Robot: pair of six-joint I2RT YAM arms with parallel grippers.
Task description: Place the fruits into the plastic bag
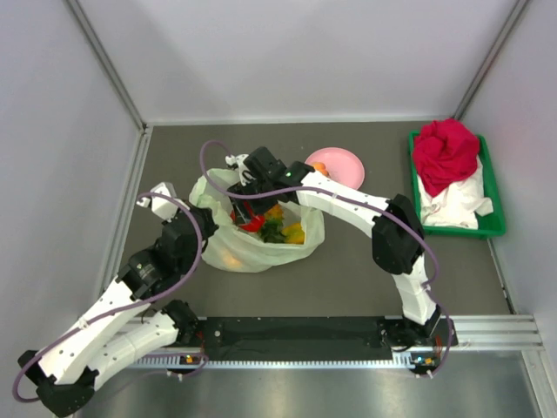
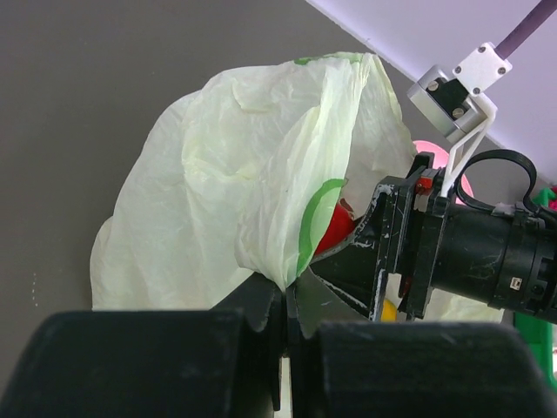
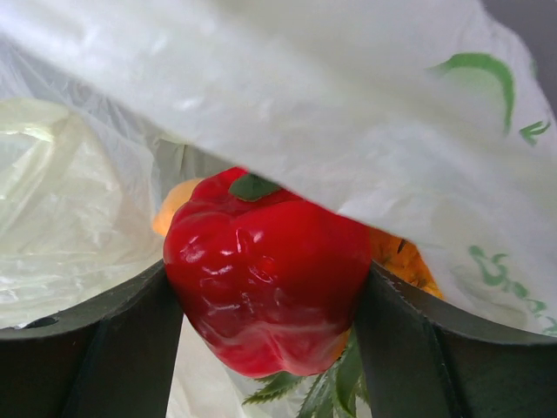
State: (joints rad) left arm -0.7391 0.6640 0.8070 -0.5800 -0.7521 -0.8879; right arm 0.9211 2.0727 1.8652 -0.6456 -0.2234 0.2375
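The pale-green plastic bag (image 1: 252, 239) lies mid-table with its mouth held open. My left gripper (image 2: 292, 292) is shut on the bag's rim (image 2: 287, 252) at the near left side. My right gripper (image 3: 265, 300) reaches into the bag's mouth and is shut on a red fruit (image 3: 265, 279), both fingers pressing its sides. Behind it inside the bag I see an orange-yellow fruit (image 3: 174, 205) and the small orange pineapple (image 3: 409, 261) with green crown (image 3: 335, 383). In the top view the red fruit (image 1: 252, 223), pineapple crown (image 1: 275, 230) and yellow fruit (image 1: 296, 233) show in the bag.
A round pink plate (image 1: 341, 164) with one orange fruit (image 1: 318, 167) sits just behind the right arm. A green tray (image 1: 487, 222) with a red cloth bundle (image 1: 446, 152) and white cloth stands at the far right. Grey walls close the table on three sides.
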